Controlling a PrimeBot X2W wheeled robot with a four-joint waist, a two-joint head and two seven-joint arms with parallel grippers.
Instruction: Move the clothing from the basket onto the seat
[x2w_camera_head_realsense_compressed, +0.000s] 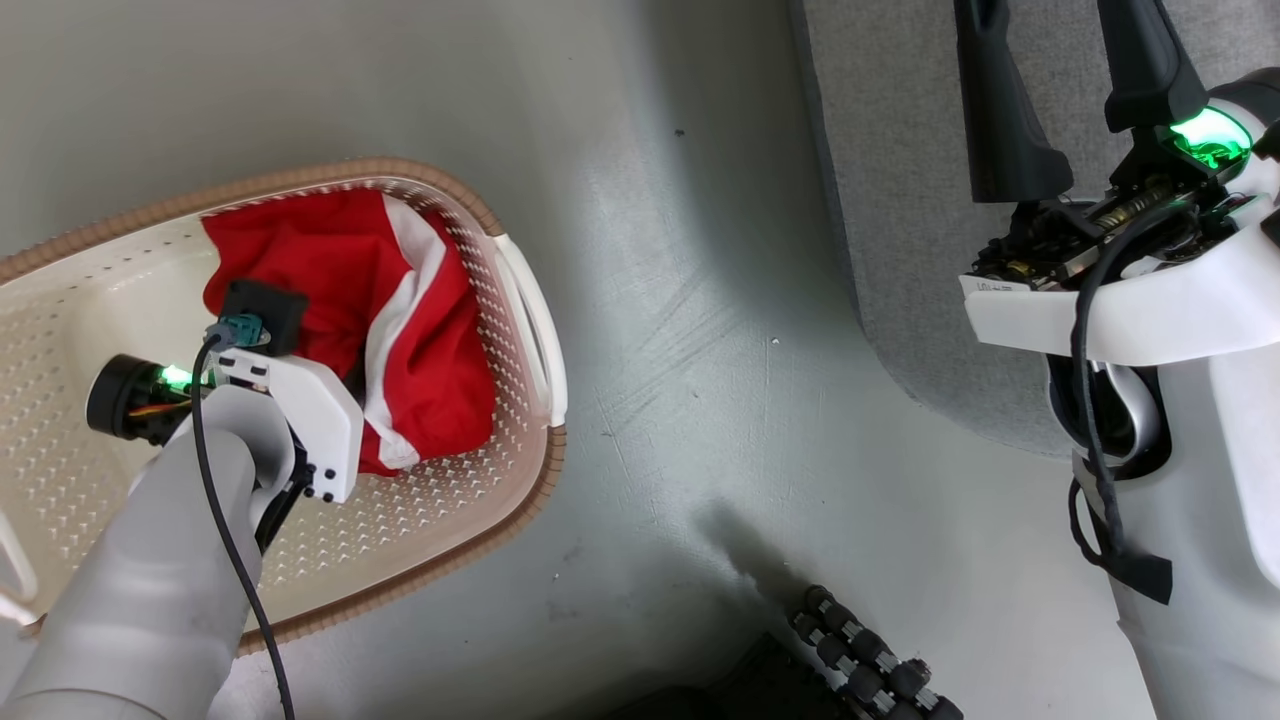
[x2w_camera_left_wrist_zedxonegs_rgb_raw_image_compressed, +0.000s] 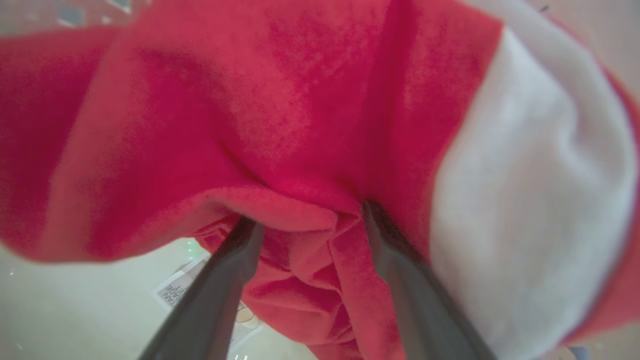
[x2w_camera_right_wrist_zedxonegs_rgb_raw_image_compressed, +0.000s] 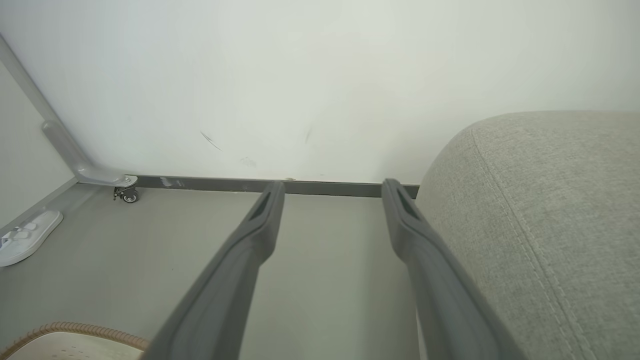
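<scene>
Clothing (x2w_camera_left_wrist_zedxonegs_rgb_raw_image_compressed: 300, 125) bunches against spread left claw (x2w_camera_left_wrist_zedxonegs_rgb_raw_image_compressed: 307, 212) inside basket (x2w_camera_head_realsense_compressed: 470, 480)

Grey floor, white wall and a grey sofa in soft, even light.
Straight past the tips of the right pincer (x2w_camera_right_wrist_zedxonegs_rgb_raw_image_compressed: 334, 187), a dark skirting strip (x2w_camera_right_wrist_zedxonegs_rgb_raw_image_compressed: 200, 183) joins the smooth grey floor (x2w_camera_right_wrist_zedxonegs_rgb_raw_image_compressed: 325, 280) to a plain white wall (x2w_camera_right_wrist_zedxonegs_rgb_raw_image_compressed: 320, 75) bearing a few faint marks, possibly scuffs. Close on the pincer's right in its wrist view rises the rounded, stitched corner of a light-grey woven sofa (x2w_camera_right_wrist_zedxonegs_rgb_raw_image_compressed: 550, 225). Well off to its left, a grey metal leg (x2w_camera_right_wrist_zedxonegs_rgb_raw_image_compressed: 65, 147) on a small caster (x2w_camera_right_wrist_zedxonegs_rgb_raw_image_compressed: 130, 196) stands by the wall, with a white slipper (x2w_camera_right_wrist_zedxonegs_rgb_raw_image_compressed: 22, 240) lying near it.
</scene>
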